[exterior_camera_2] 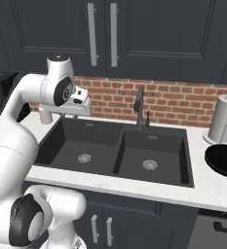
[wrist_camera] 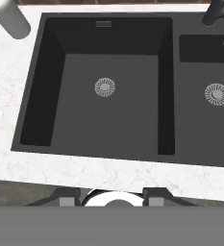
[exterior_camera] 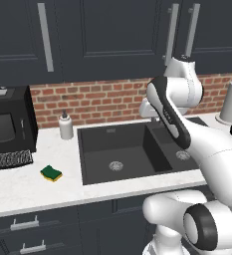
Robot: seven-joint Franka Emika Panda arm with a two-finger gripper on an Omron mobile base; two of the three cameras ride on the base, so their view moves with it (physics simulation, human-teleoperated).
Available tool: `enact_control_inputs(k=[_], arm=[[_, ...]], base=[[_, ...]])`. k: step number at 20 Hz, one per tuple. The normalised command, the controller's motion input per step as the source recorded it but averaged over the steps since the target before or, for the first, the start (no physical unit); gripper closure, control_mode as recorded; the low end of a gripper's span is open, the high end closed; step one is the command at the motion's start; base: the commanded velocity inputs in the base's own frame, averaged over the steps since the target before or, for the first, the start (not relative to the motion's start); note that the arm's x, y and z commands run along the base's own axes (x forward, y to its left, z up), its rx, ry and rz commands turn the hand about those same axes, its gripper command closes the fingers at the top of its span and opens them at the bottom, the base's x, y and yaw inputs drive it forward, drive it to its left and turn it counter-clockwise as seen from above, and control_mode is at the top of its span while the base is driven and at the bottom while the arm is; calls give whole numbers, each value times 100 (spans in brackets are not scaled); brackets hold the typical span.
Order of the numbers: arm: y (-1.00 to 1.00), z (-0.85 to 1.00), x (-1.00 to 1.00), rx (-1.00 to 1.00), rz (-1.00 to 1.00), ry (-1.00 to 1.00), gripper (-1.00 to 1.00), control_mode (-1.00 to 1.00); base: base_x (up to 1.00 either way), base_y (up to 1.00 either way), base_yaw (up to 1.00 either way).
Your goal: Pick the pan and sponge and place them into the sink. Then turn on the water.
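Both basins of the sink lie bare; gripper hangs part-open, holding nothing. Swing left to the sponge, descend squarely, pinch its short sides.

Pan cut off by the right edge of the right base view, handle out of frame; in the left base view just a dark sliver at the right edge, behind the arm. Faucet mostly hidden behind the forearm in the left base view; in the hand view cropped to a stub at the top. Right basin of the sink cut by the hand view's right edge. Gripper fingertips barely rising above the bottom band, spacing hard to judge. Paper towel roll clipped at the right edge.
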Motion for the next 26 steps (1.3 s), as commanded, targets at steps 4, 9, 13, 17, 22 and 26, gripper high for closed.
enact_control_inputs(k=[4,9,13,17,22,26], arm=[[0,-1,0,0,0,0,-100,-100],[0,0,0,0,0,0,-100,-100],[-22,0,-21,1,-3,-2,-100,-100],[-62,-3,-23,6,-6,-1,-100,-100],[-78,-11,-21,10,-4,-1,-100,-100],[-88,-22,-18,10,-4,0,-100,-100]], base=[[0,0,0],[0,0,0],[0,0,0],[0,0,0],[0,0,0],[0,0,0]])
